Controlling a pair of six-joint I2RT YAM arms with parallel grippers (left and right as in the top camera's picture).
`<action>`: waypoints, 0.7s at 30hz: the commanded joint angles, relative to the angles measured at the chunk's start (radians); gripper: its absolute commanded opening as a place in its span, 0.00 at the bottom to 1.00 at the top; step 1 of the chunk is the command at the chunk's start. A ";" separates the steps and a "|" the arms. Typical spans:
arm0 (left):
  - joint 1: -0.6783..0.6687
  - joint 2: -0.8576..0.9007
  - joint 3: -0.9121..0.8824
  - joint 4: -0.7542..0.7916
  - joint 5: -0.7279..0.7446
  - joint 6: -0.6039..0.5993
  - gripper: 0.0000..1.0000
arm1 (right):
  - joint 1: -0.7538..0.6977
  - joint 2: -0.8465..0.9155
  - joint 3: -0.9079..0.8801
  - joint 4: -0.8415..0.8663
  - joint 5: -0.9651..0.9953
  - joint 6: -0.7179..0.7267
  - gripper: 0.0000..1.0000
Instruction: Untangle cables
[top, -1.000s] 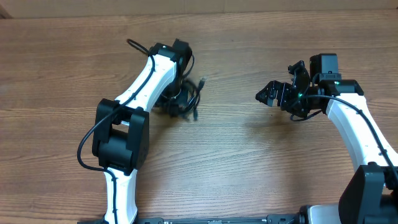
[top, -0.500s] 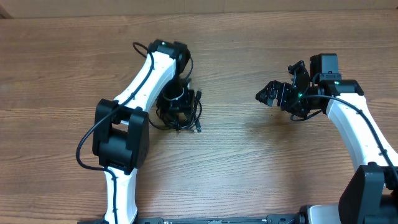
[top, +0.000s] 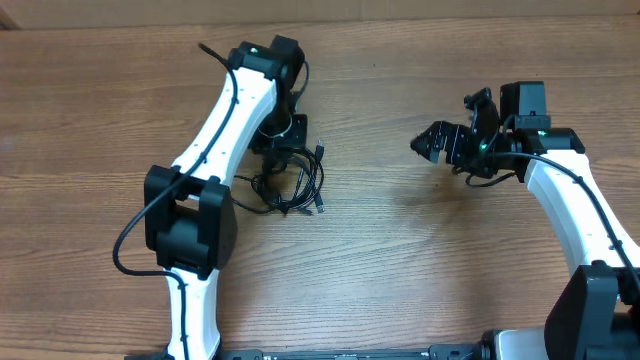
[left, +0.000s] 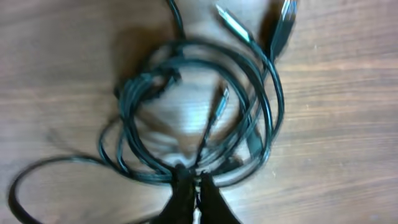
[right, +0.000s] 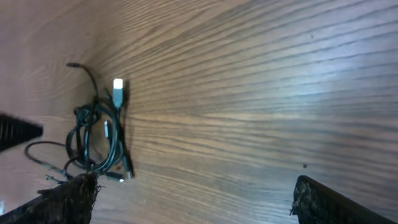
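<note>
Overhead view is showing the cables (top: 290, 182) lying in a loose tangle on the table (top: 420, 260), left of centre, just on the near side of the left gripper (top: 283, 130). Its jaws are pressing together, holding nothing, above the bundle. The right gripper (top: 437, 143) is hovering well apart on the right, its jaws standing spread wide.

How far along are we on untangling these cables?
Nothing looks separated: the cables lie in one looped bundle on the table. In hand: the left gripper appears closed on nothing above the bundle; the right gripper hangs open, apart from it. Left: pull every cord free.
</note>
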 joint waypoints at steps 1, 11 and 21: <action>0.073 -0.017 0.003 0.003 0.032 0.034 0.04 | -0.001 -0.001 0.018 0.009 -0.120 0.029 1.00; 0.150 -0.017 -0.236 0.170 0.153 0.130 0.04 | 0.169 0.000 0.018 -0.010 -0.314 -0.002 0.59; 0.129 -0.017 -0.383 0.351 0.159 0.124 0.04 | 0.508 0.004 0.018 0.166 0.100 0.267 0.33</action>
